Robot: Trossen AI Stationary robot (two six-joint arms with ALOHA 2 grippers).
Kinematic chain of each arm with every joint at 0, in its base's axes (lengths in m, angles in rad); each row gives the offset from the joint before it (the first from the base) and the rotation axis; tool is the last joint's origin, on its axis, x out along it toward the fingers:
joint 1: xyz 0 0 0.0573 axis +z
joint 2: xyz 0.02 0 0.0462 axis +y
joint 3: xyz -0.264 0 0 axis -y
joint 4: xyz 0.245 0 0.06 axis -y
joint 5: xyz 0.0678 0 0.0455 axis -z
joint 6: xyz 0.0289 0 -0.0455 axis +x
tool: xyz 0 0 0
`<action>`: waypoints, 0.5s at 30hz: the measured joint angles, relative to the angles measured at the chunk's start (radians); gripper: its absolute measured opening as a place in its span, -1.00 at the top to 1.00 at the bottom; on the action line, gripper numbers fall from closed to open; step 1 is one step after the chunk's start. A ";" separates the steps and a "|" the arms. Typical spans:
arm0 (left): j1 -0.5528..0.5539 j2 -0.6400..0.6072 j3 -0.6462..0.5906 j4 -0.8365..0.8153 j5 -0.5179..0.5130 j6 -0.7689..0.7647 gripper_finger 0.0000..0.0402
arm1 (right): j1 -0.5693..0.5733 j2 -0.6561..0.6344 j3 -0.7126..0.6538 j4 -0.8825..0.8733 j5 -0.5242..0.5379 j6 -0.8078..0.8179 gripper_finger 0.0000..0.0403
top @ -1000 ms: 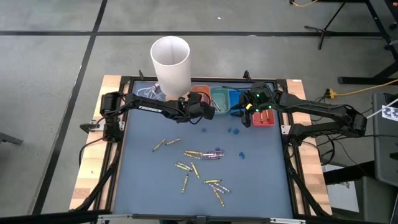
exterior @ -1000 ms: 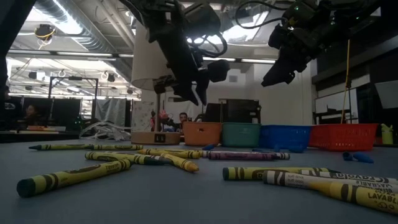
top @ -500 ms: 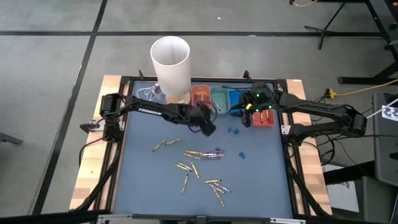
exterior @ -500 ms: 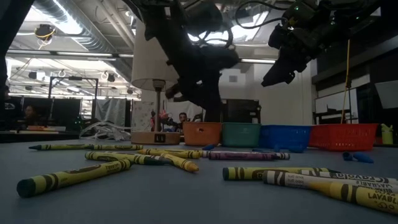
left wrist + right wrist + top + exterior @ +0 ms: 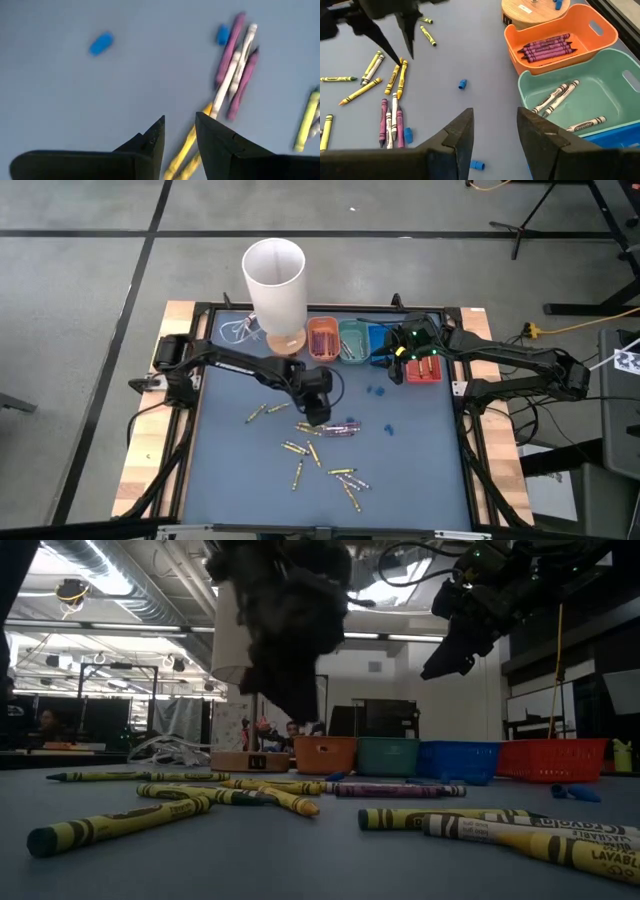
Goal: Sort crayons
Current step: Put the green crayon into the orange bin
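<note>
Several crayons lie flat and scattered on the blue table top: yellow ones (image 5: 268, 412), a purple and pale bunch (image 5: 335, 427), more yellow near the front (image 5: 348, 478). My left gripper (image 5: 316, 413) hangs open and empty just above the middle bunch; its wrist view shows its fingers (image 5: 180, 135) over a yellow crayon (image 5: 189, 145), beside purple and pale ones (image 5: 232, 65). My right gripper (image 5: 398, 368) waits open and empty, high by the trays at the far right. An orange tray (image 5: 547, 47) holds purple crayons. A teal tray (image 5: 565, 97) holds pale ones.
A lamp with a tall white shade (image 5: 274, 280) stands on a round wooden base at the far edge, left of the tray row: orange (image 5: 322, 338), teal (image 5: 352, 340), blue (image 5: 378, 338), red (image 5: 425, 370). Small blue bits (image 5: 378, 391) lie on the table. A black frame rims the table.
My left gripper has swung away from the orange tray at the far edge, toward the table's near edge and down, to just above the bunch of crayons in the middle. The crayons have not moved.
</note>
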 joint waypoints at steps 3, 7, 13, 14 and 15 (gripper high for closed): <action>-0.022 -0.038 0.000 -0.099 -0.045 0.005 0.54 | 0.000 0.000 -0.019 0.012 -0.001 0.000 0.26; -0.056 -0.077 0.000 -0.211 -0.103 0.008 0.55 | 0.000 0.001 -0.061 0.012 -0.004 0.001 0.26; -0.090 -0.101 0.000 -0.339 -0.162 0.007 0.55 | 0.000 0.001 -0.102 0.012 -0.011 0.002 0.26; -0.090 -0.101 0.000 -0.356 -0.163 0.007 0.55 | 0.000 0.001 -0.104 0.012 -0.011 0.002 0.26; -0.090 -0.101 0.000 -0.372 -0.164 0.009 0.55 | 0.000 0.001 -0.104 0.012 -0.010 0.002 0.26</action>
